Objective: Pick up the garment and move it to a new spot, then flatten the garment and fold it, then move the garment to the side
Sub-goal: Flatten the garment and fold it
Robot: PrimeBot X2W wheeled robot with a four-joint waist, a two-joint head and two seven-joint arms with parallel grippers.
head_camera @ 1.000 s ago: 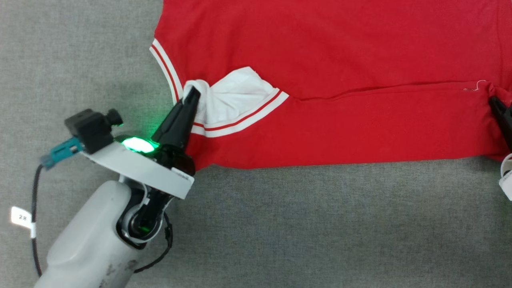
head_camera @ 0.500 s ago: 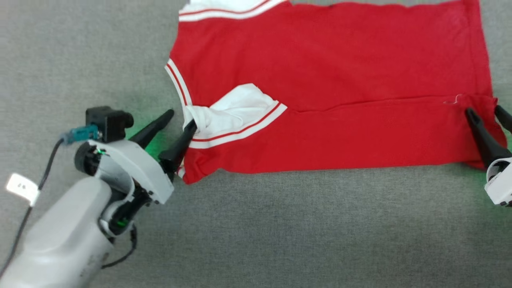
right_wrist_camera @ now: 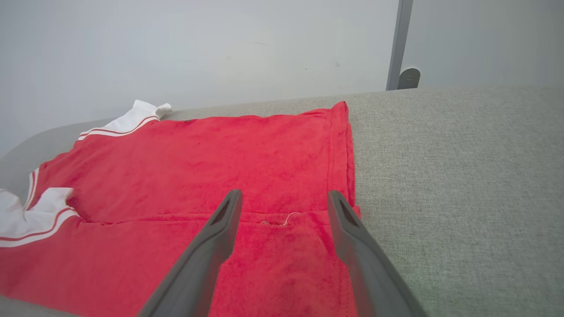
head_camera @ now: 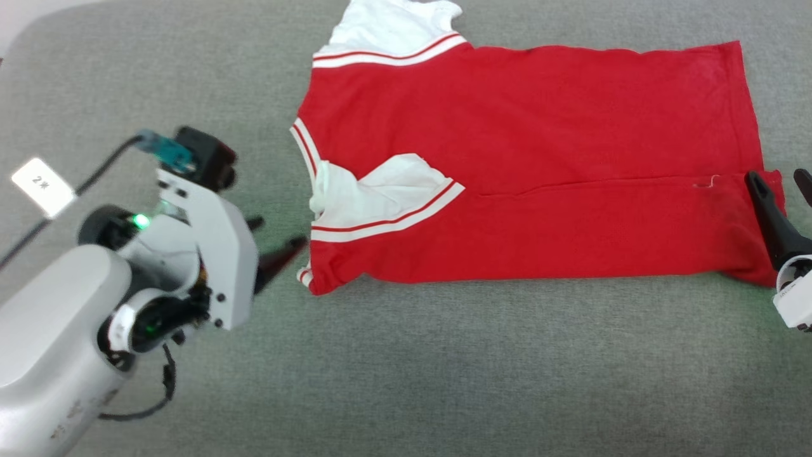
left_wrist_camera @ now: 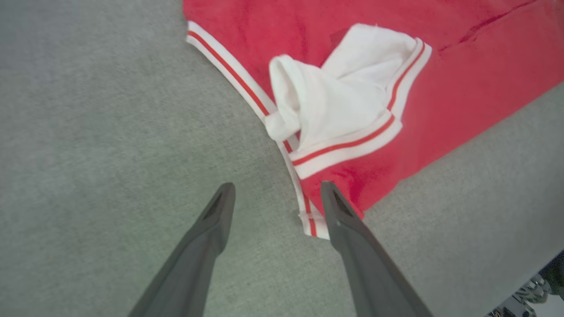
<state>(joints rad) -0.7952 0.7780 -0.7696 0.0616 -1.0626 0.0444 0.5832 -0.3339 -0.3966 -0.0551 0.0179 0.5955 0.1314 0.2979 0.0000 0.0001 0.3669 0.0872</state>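
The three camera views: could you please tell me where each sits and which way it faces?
Head view: on the robot's head, looking down on the garment spread on the grey surface; left gripper and forearm lower left, right gripper at the right edge.
Left wrist view: on the left wrist, looking along its open fingers at the folded white sleeve.
Right wrist view: on the right wrist, looking along its open fingers across the garment's hem toward a pale wall.
Shared: both wrist views show that sleeve.
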